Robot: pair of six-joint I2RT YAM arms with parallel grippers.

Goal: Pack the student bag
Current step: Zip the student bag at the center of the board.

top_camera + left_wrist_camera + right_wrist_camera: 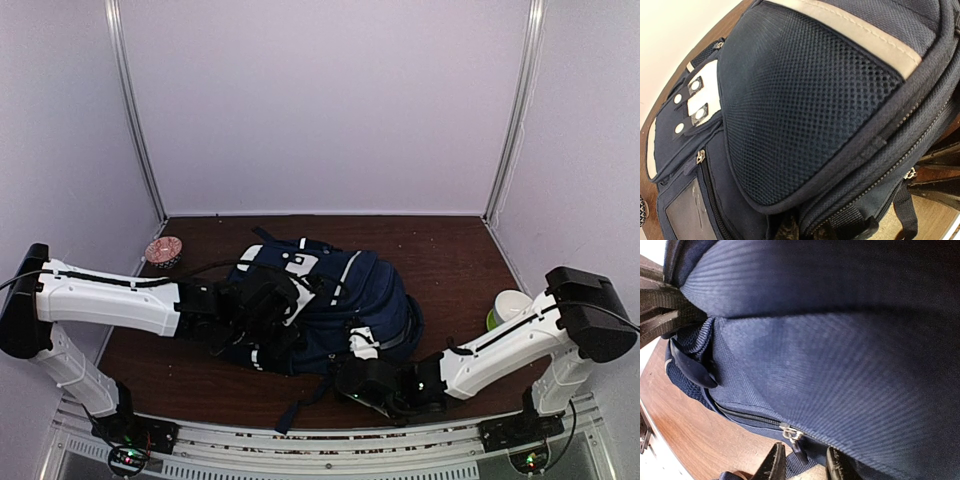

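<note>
The navy student bag lies flat in the middle of the table, white patches toward the back. Its mesh pocket fills the left wrist view. My left gripper sits at the bag's near-left edge. Only its dark fingertips show, pinched together on a fold of the bag's edge seam. My right gripper is low at the bag's near side. Its jaws stand a little apart on either side of a metal zip slider and dark pull tab, with a gap still showing.
A pink patterned cup stands at the back left by the wall. At the right, next to the right arm, stands a white and green cup. A dark strap trails off the bag toward the front edge. White booth walls surround the table.
</note>
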